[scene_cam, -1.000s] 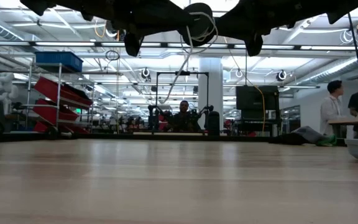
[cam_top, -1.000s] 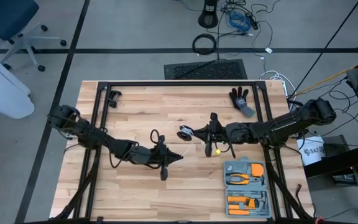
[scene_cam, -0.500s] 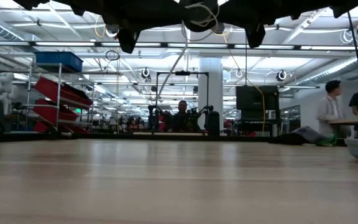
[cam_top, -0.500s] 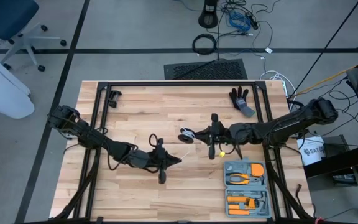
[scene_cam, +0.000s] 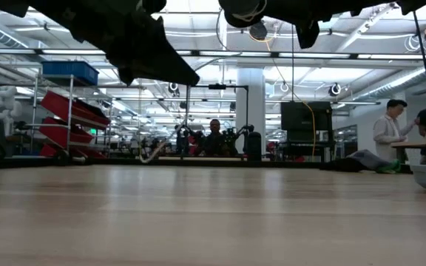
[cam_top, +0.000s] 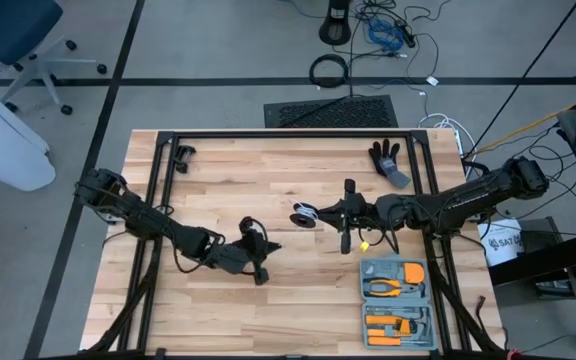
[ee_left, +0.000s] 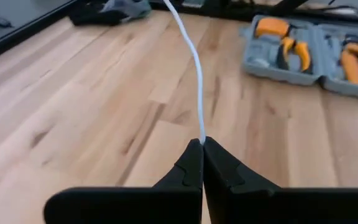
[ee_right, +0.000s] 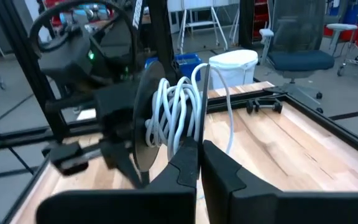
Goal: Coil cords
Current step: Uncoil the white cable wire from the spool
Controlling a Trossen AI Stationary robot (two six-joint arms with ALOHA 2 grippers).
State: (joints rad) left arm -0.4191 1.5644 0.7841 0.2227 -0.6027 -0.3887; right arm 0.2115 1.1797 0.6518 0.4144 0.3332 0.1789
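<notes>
Cord (ee_left: 196, 74) showed best in the left wrist view. It was a thin white string. The left gripper (ee_left: 202, 144) was closed tight on it, pinching it right at the tips. From there the string ran up and away over the wooden table (ee_left: 73, 124). A grey toolbox (ee_left: 309, 53) lay toward 2 o'clock and a dark glove (ee_left: 114, 9) toward 11 o'clock.

In the right wrist view, the round black reel (ee_right: 143, 118) sat just past the right gripper (ee_right: 199, 146). That gripper was closed too, and it seemed to be holding the reel. Many white loops were already wound on the reel. One strand hung off it, loose.

In the high view, the reel was near the middle of the table. The right gripper was at its 3 o'clock side. The left gripper was toward 7 o'clock from the reel, a little apart.

In the low view, the reel hung up in the air at 12 o'clock, not on the table.

I think the job was partly done. Some string was wound. The part between the reel and the left gripper was still left to wind.

A white bucket (cam_top: 503, 243) beside the table had letters, and "SAT" could be read among them.
</notes>
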